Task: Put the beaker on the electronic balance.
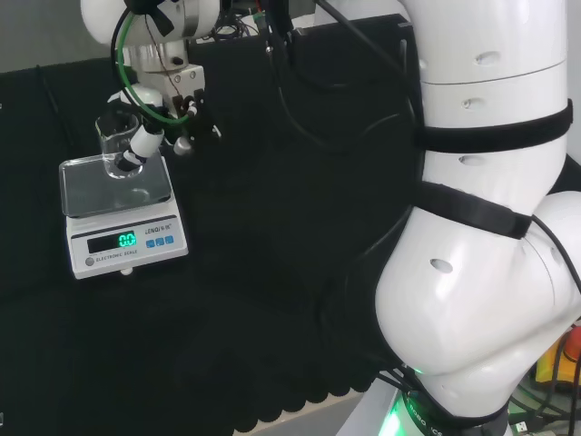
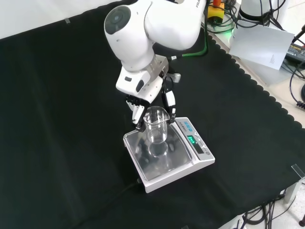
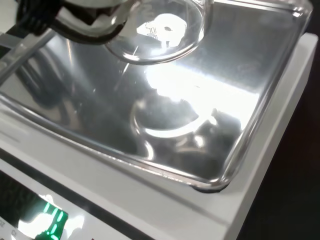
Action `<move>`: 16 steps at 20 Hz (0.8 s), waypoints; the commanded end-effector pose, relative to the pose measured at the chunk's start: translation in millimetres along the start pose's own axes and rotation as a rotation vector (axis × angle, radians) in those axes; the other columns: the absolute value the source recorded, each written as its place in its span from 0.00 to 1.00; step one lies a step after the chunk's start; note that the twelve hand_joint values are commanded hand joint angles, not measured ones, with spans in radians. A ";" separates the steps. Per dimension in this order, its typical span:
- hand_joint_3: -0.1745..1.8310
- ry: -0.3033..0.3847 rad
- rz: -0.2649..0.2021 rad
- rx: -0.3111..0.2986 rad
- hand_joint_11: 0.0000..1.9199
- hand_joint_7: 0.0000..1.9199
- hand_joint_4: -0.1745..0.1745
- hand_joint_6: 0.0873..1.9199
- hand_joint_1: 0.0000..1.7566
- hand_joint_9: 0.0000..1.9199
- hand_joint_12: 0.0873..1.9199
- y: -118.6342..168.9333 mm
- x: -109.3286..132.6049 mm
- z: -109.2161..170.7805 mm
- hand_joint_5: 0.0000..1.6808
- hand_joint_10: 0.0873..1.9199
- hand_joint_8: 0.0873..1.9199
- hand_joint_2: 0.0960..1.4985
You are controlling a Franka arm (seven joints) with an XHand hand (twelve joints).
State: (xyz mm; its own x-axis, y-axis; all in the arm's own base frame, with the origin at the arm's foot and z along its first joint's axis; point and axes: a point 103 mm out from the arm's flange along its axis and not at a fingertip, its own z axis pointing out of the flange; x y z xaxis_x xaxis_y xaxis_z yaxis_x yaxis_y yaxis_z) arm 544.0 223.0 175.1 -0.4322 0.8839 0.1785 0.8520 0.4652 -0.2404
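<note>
Black cloth bench (image 2: 57, 119); cables and papers at its far edge. I see the white electronic balance with steel pan (image 2: 143, 157) lit and ready. The black-and-white hand (image 2: 164, 98) pinches the clear glass beaker (image 2: 156, 125), upright, just above the pan centre by its reflection, presumably for a level set-down.

a: where's this, some kind of lab?

b: yeah, robotics lab bench. black cloth (image 2: 57, 119) on the table, my white arm (image 1: 481, 209), an electronic balance (image 2: 169, 160) with a glass beaker (image 2: 156, 125), cables (image 2: 286, 14) everywhere at the edge.
</note>
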 end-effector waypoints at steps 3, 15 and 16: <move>0.44 0.009 0.007 0.043 0.78 0.50 0.00 0.69 0.63 0.70 0.39 11.1 -4.3 21.4 0.52 0.47 0.80 0.53; 0.41 0.066 -0.005 0.100 0.70 0.44 0.26 0.52 0.54 0.71 0.42 11.4 -7.7 24.3 0.23 0.36 0.72 0.39; 0.40 0.068 -0.005 0.102 0.66 0.42 0.31 0.41 0.51 0.69 0.45 11.1 -8.0 25.0 0.17 0.35 0.70 0.37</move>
State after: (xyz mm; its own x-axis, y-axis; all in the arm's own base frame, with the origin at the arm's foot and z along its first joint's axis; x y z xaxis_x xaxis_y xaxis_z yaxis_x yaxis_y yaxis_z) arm 550.0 223.8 151.5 -0.4190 0.8822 0.2146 0.8291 0.4681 -0.3056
